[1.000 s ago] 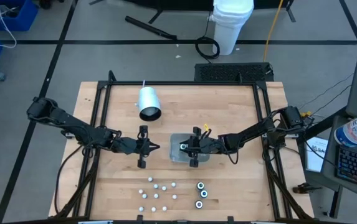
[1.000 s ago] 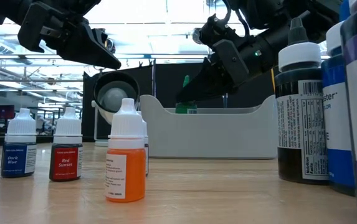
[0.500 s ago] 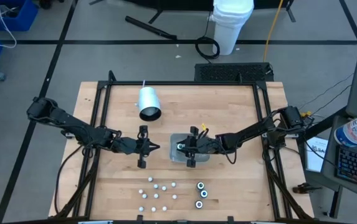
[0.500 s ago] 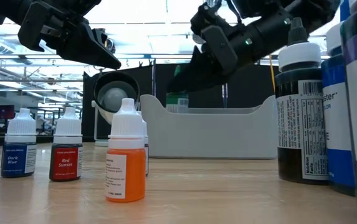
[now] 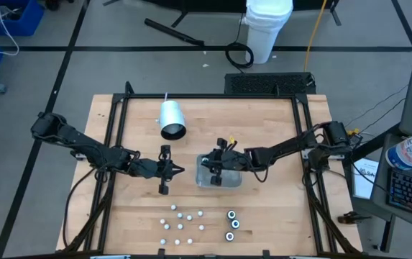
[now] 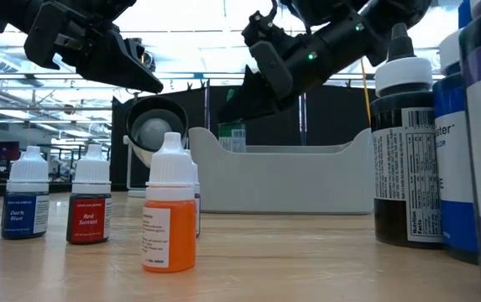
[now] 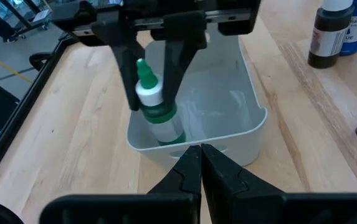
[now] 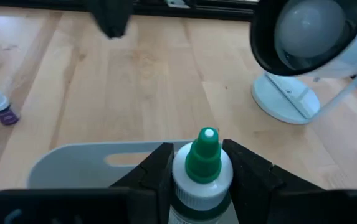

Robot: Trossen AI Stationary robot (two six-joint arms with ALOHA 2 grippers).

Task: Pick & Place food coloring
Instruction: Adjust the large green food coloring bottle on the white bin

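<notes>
A small food coloring bottle (image 7: 155,111) with a green cap and green label band hangs over the left end of the grey tray (image 5: 227,180). My right gripper (image 8: 201,152) is shut on it and reaches in from the table's right (image 5: 211,167). My left gripper (image 5: 179,170) hovers shut just left of the tray, its tips (image 7: 197,155) pointing at the tray wall and touching nothing. Several other small bottles (image 5: 180,221) and three wider ones (image 5: 231,225) stand upright near the front edge. My right gripper pinches the bottle between its two fingers (image 7: 126,68), on the white collar and upper body just below the green cap (image 8: 198,185). The fingers slant down from the table's right. The bottle stays nearly upright, cap up, its lower end below the tray's rim; whether it touches the floor is hidden.
A white cylinder (image 5: 171,119) is held up on a stand at the back left of the table. In the low view an orange bottle (image 6: 170,210), a red one (image 6: 89,207) and tall dark bottles (image 6: 406,143) stand close to the camera. Bare wood lies between the tray and the bottles.
My right gripper has carried the green-capped bottle toward the table's back, slightly left and a little up, still over the tray's left part. The bottle stays cap up in the hold.
</notes>
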